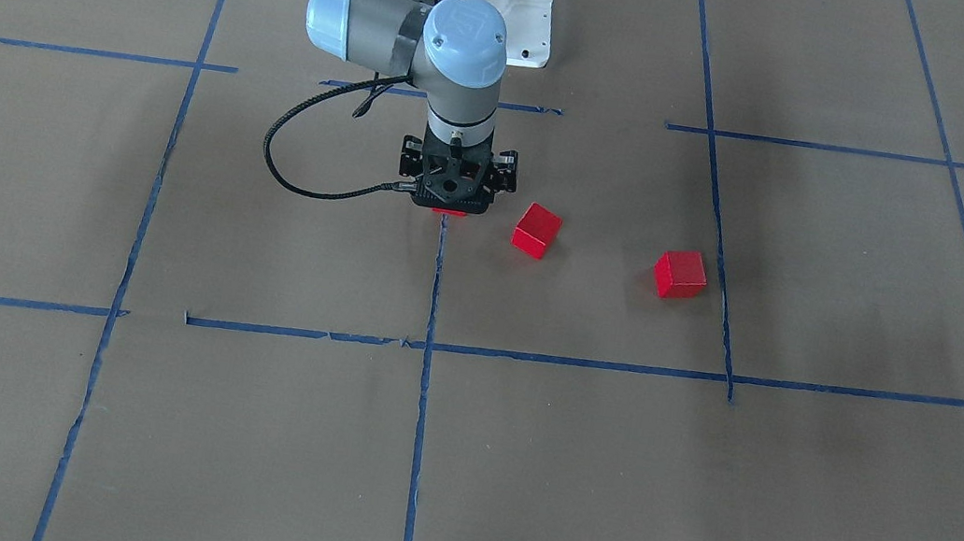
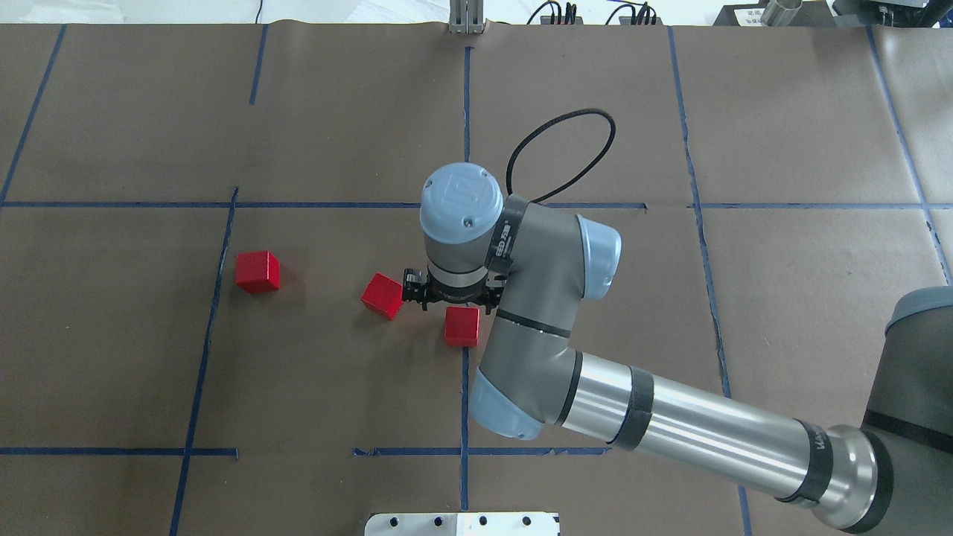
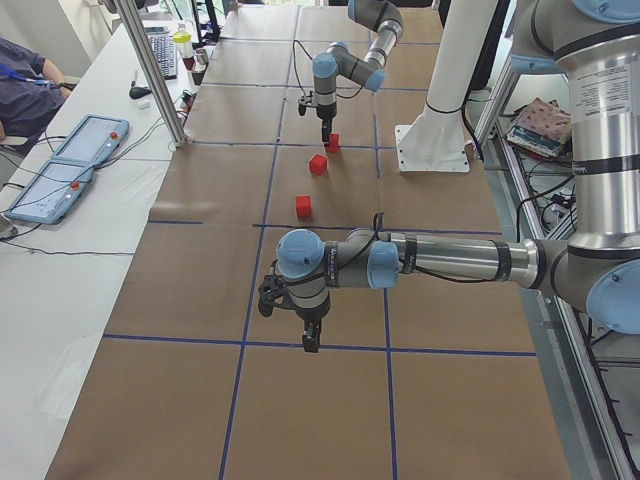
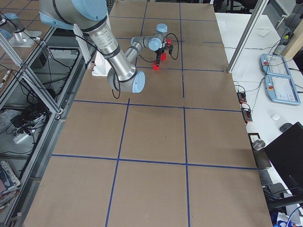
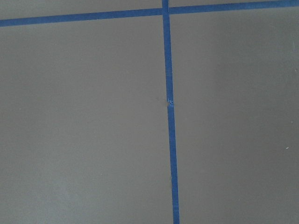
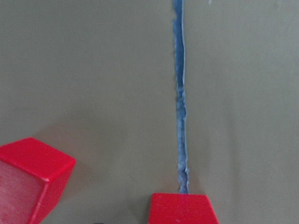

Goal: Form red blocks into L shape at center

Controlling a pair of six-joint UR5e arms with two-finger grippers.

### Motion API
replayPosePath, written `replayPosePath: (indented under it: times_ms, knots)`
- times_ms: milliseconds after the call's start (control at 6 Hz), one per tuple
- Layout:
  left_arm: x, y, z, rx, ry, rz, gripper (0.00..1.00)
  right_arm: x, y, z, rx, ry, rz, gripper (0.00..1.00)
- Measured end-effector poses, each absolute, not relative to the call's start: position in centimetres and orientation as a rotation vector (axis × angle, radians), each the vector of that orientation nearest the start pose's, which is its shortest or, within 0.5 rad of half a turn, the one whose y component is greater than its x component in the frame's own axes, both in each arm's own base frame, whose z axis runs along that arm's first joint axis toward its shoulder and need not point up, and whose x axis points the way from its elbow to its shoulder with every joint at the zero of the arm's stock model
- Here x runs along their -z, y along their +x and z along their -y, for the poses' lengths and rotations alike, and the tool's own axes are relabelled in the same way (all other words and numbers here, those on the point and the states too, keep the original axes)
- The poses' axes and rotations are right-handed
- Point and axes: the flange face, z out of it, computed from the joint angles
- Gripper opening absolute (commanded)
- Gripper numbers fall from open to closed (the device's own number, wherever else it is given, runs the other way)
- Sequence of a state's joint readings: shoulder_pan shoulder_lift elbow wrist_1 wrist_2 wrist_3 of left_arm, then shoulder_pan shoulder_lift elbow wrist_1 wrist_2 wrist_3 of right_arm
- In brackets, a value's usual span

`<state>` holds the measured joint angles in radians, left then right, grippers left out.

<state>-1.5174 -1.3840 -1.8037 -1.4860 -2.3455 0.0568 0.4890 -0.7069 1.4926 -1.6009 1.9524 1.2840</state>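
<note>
We judge one of three in place: the first block [image 2: 461, 326] sits on the tape line [image 2: 464, 394] at the middle of the table [image 1: 234, 424], directly under the right gripper [image 1: 451, 198], which stands upright over it. Its jaws do not pinch that block, but whether they stand spread we cannot tell. The second block [image 2: 382, 295] lies near, skewed and not touching. The third block [image 2: 257, 271] lies well apart on the robot's left. So there is no L yet: two blocks are left to bring in and square up. The left gripper [image 3: 310, 340] hangs far from all three, and we cannot tell whether it is spread or pressed together.
</note>
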Motion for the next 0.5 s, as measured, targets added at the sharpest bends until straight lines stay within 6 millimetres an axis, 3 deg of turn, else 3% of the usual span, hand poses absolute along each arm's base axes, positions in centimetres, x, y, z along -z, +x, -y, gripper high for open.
replayPosePath:
  times_ms: [167, 333, 500]
  knots:
    - [-63.1, -4.2, 41.3, -0.094, -0.024, -0.775, 1.00, -14.2, -55.0, 46.5, -0.047, -0.044, 0.843, 1.00]
    - [-62.5, -4.2, 41.5, -0.099, -0.011, -0.773, 1.00, -14.6, -48.8, 50.7, -0.035, -0.042, 0.848, 1.00]
    - [-61.4, -4.2, 41.8, -0.107, 0.013, -0.772, 1.00, -18.3, -41.8, 55.1, 0.003, -0.019, 0.838, 1.00]
